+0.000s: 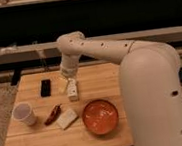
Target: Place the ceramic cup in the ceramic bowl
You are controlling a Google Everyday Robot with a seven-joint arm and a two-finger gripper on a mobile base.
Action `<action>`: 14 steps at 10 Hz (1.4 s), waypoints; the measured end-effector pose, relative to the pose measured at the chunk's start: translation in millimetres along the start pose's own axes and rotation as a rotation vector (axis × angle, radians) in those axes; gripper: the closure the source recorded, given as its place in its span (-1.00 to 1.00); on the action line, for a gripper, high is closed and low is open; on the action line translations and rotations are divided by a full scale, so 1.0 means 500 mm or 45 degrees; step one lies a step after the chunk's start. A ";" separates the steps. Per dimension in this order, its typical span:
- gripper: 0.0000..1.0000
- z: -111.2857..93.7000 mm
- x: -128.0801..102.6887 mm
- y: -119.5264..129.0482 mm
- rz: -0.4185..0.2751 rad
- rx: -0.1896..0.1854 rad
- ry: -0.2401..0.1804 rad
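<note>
The white ceramic cup (pixel 24 114) stands upright near the left edge of the wooden table (pixel 43 142). At the front right of the table sits the wide orange-red ceramic bowl (pixel 100 116), with nothing in it. My gripper (pixel 72 90) hangs from the white arm over the middle of the table, behind the bowl and well to the right of the cup. Its jaws are open with nothing held.
A small black object (pixel 46 87) lies at the back left. A red chili pepper (pixel 53 114) and a flat white block (pixel 67 119) lie between cup and bowl. My bulky white arm (pixel 152 89) fills the right side.
</note>
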 end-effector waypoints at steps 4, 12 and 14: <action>-0.60 0.030 -0.069 0.200 -0.375 0.037 -0.033; -0.60 0.139 -0.214 0.412 -1.009 0.103 -0.039; -0.60 0.182 -0.242 0.406 -1.021 0.104 -0.002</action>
